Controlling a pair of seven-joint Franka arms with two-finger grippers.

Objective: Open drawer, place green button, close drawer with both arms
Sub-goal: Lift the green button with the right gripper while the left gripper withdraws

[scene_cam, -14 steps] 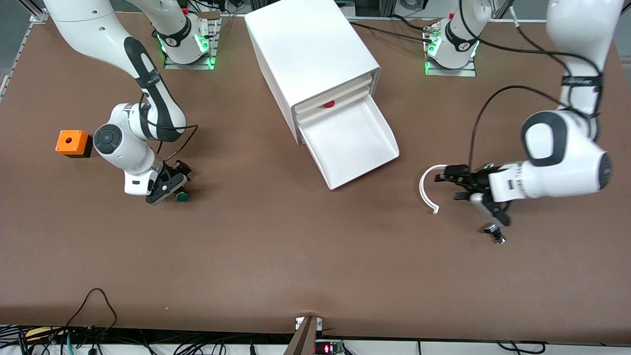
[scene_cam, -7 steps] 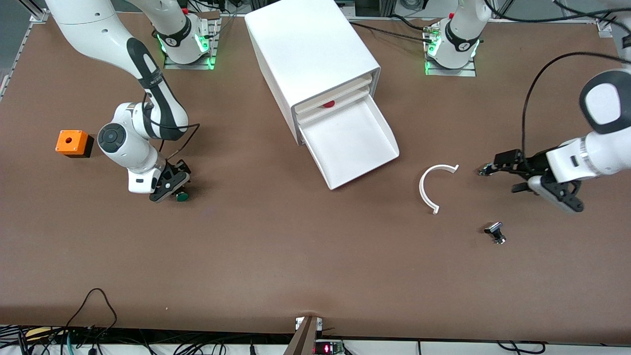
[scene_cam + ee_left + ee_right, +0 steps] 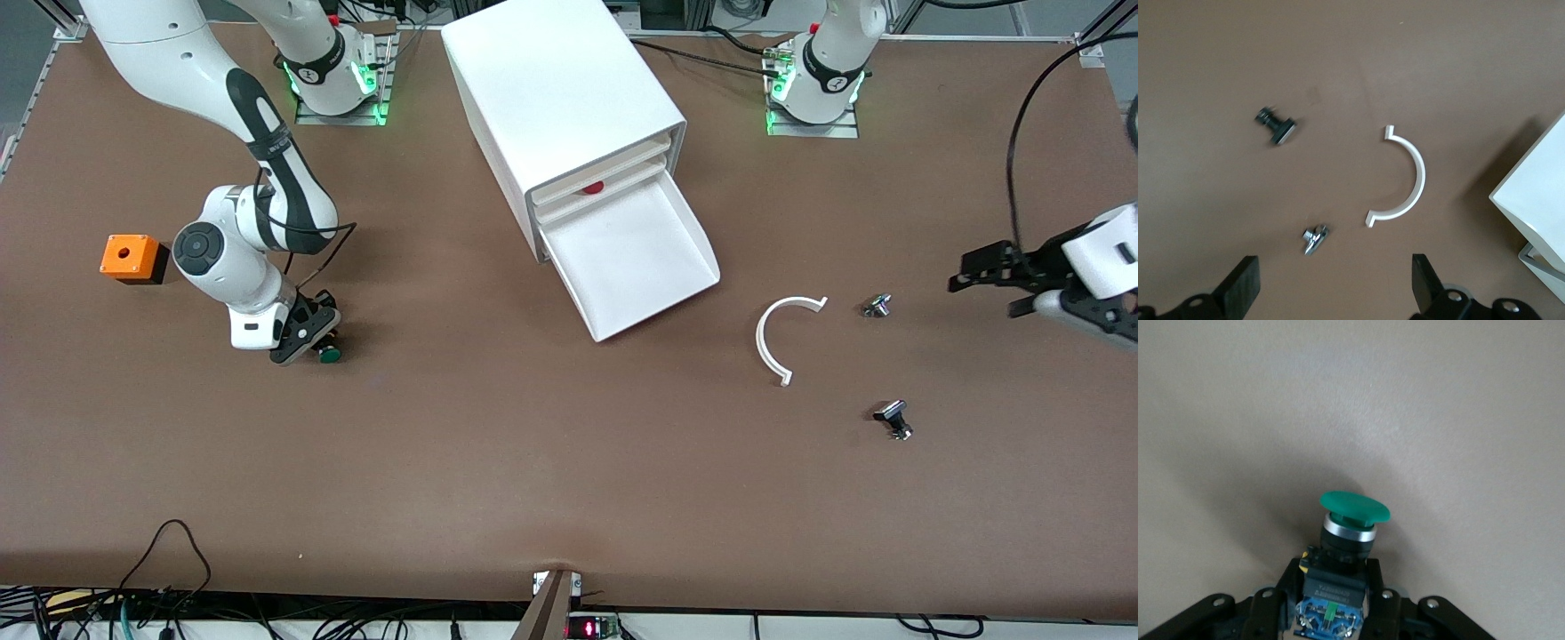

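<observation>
The drawer (image 3: 642,256) stands pulled out of the white cabinet (image 3: 560,89), its tray bare; a corner also shows in the left wrist view (image 3: 1538,200). My right gripper (image 3: 307,335) is low at the table toward the right arm's end, shut on the button (image 3: 329,355). In the right wrist view the gripper (image 3: 1331,590) grips the black-and-blue body, and the button's green cap (image 3: 1355,507) sticks out past the fingertips. My left gripper (image 3: 982,289) is open and empty, over the table at the left arm's end; it also shows in the left wrist view (image 3: 1335,293).
An orange box (image 3: 133,257) sits near the right arm's end. A white curved piece (image 3: 772,342) (image 3: 1408,180), a small metal part (image 3: 877,306) (image 3: 1315,239) and a small dark component (image 3: 893,418) (image 3: 1276,125) lie on the table between the drawer and my left gripper.
My left gripper drew away from the white curved piece toward its end of the table, leaving the small metal part on the table. My right gripper has hardly moved.
</observation>
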